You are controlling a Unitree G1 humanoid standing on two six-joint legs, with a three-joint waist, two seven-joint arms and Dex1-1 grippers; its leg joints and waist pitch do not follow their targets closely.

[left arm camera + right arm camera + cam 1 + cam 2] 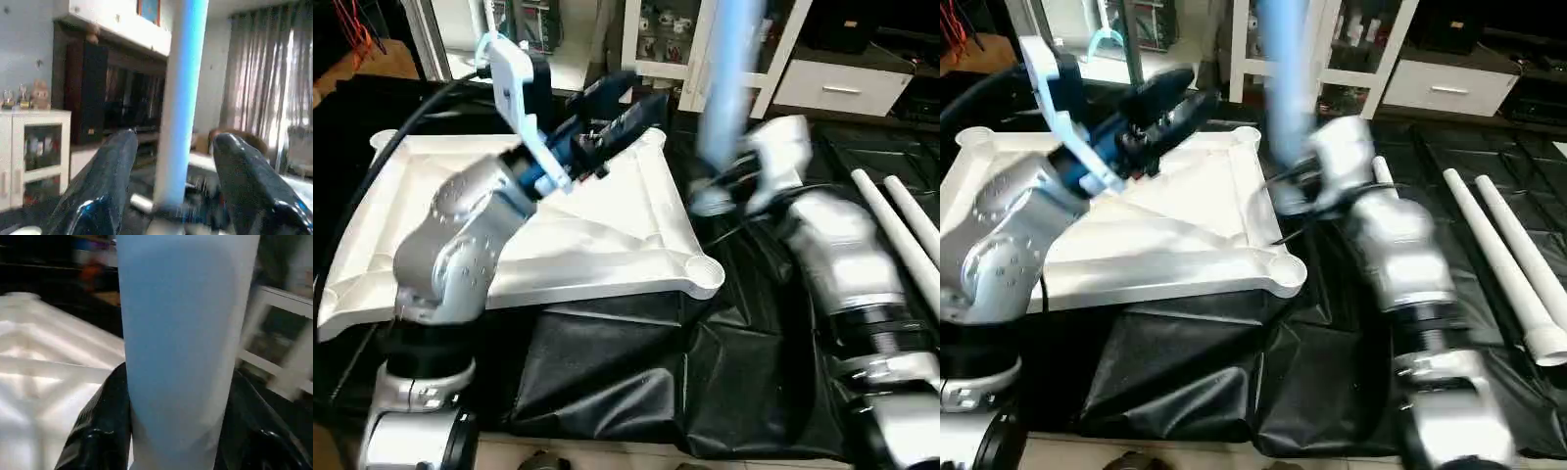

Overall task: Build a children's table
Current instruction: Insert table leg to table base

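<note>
I'm seeing right gripper (171,431) jaws clamping an upright leg (729,78) beside the top (607,245); left gripper (171,186) jaws hanging apart, empty.

Work surface: black sheet (607,382), creased | Rear: white glass-door cabinet (656,39) holding small items; white drawer unit (837,88) | Side wall: dark wooden cabinet (93,93) under a white shelf (117,24) | Window: grey curtains (264,73), daylight behind.
</note>
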